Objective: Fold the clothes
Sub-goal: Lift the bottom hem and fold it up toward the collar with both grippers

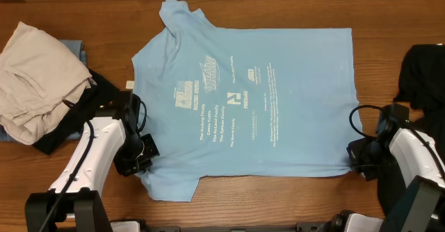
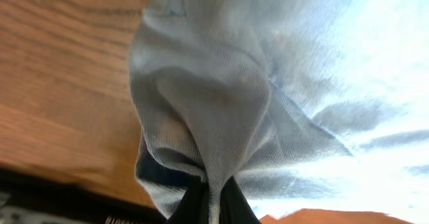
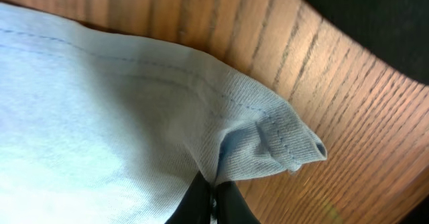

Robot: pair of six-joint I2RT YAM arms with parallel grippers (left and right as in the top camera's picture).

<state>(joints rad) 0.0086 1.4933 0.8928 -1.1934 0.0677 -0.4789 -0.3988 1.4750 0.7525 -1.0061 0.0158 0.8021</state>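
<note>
Overhead, I see the shirt (image 1: 243, 100) spread flat across the middle of the table (image 1: 278, 204), print up. Toward the front edge, my left fingers (image 1: 142, 152) pinch its left end and my right fingers (image 1: 356, 155) its right hem corner. Beige clothes (image 1: 35, 72) are piled at the left edge, and black cloth (image 1: 424, 72) lies at the right.

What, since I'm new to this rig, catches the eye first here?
A sky-blue T-shirt lies spread flat mid-table, white lettering up. The left end effector pinches its near edge by a sleeve, the right end effector its hem corner. A beige garment pile sits far left, a black garment far right.
</note>
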